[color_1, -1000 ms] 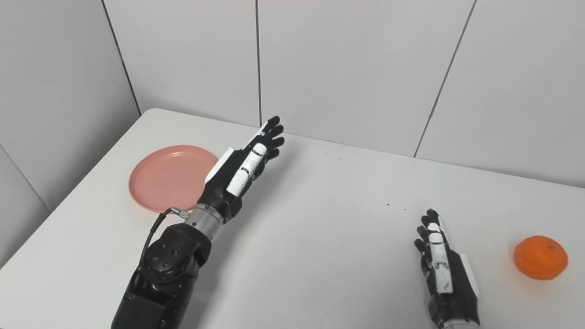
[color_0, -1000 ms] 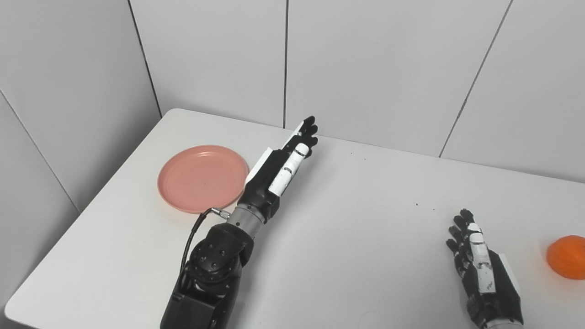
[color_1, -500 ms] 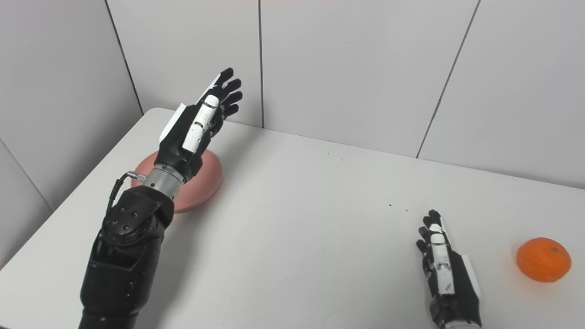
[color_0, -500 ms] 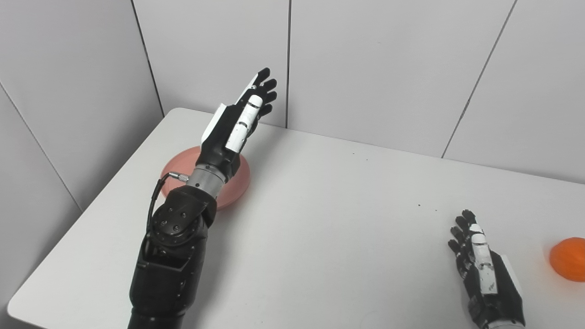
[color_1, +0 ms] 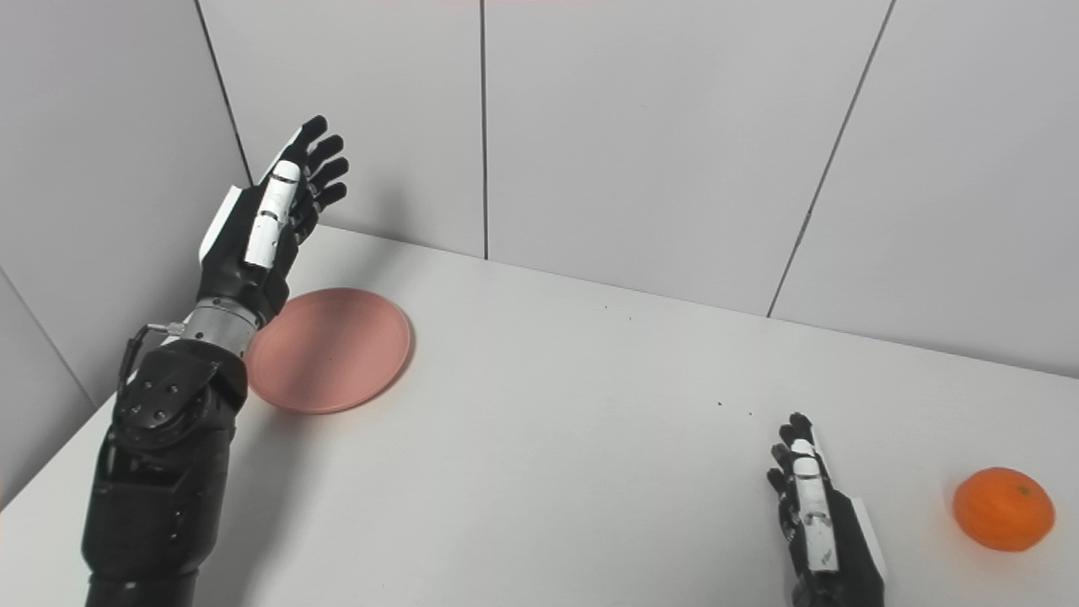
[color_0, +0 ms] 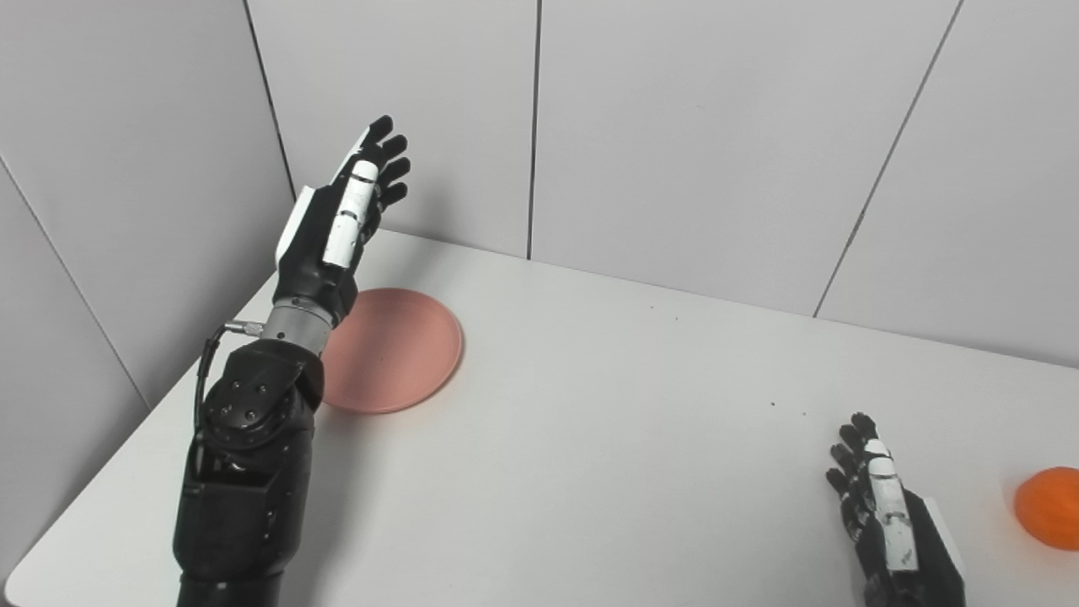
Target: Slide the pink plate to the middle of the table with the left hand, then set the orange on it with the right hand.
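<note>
Surface point(color_1: 548, 438): white, w/ grey panel walls point(color_1: 641, 126) behind.
Pink plate point(color_1: 333, 350): far left.
Orange point(color_1: 1003, 508): near right edge.
Left robot hand point(color_1: 265, 223): raised, fingers spread, empty.
Right robot hand point(color_1: 822, 527): low, fingers apart, empty.

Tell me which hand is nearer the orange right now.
Right. The right hand rests open on the table just left of the orange; the left hand is raised, open, far across above the pink plate's left edge.

A smooth white rectangular table point(color_0: 590, 421) with rounded corners is filling the lower part of both views. Pale grey wall panels point(color_0: 700, 126) with thin dark vertical seams are standing behind it and along its left side. Soft even light is falling everywhere.
</note>
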Tool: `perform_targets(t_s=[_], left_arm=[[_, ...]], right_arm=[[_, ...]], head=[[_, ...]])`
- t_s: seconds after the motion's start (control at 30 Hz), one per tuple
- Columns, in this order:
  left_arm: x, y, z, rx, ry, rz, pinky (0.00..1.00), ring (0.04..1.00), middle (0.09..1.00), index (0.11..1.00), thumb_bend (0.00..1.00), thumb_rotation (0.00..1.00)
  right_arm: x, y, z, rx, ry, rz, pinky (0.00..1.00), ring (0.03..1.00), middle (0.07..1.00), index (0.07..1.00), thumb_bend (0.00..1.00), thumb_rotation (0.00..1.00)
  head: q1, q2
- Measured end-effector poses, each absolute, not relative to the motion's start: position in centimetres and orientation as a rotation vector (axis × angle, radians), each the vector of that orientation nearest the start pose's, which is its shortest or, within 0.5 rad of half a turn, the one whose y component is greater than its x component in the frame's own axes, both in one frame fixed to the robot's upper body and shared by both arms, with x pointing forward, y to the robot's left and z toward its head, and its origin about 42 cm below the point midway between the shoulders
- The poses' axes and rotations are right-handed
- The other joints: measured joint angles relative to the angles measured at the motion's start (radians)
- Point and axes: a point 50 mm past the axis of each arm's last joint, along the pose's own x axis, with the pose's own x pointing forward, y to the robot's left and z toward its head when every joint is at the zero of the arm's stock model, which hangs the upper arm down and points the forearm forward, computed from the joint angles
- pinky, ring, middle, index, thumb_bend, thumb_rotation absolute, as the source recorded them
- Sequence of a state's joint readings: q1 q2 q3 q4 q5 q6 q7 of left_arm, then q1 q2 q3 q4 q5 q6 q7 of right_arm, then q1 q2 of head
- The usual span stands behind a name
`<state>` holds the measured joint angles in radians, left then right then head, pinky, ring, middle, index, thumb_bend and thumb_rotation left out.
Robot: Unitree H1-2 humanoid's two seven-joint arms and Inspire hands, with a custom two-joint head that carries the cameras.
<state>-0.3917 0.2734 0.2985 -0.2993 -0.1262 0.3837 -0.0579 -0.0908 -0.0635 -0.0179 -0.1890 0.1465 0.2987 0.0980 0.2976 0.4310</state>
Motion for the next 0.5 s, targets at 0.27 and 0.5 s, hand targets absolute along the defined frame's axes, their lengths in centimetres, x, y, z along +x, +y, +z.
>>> perform_targets(t_s=[0.27,0.5], left_arm=[[35.8,35.5,29.8,0.069,-0.317,0.188,0.91,0.925,0.941,0.926,0.35,1.00],[35.8,38.0,29.7,0.066,-0.295,0.241,0.93,0.929,0.935,0.922,0.33,1.00]], right_arm=[[30.8,-22.0,15.4,0.074,0.018,0.139,1.00,1.000,1.000,1.000,0.18,1.00],[30.8,-22.1,15.4,0.068,0.019,0.136,1.00,1.000,1.000,1.000,0.17,1.00]], head=[[0.003,0.002],[0.008,0.002]])
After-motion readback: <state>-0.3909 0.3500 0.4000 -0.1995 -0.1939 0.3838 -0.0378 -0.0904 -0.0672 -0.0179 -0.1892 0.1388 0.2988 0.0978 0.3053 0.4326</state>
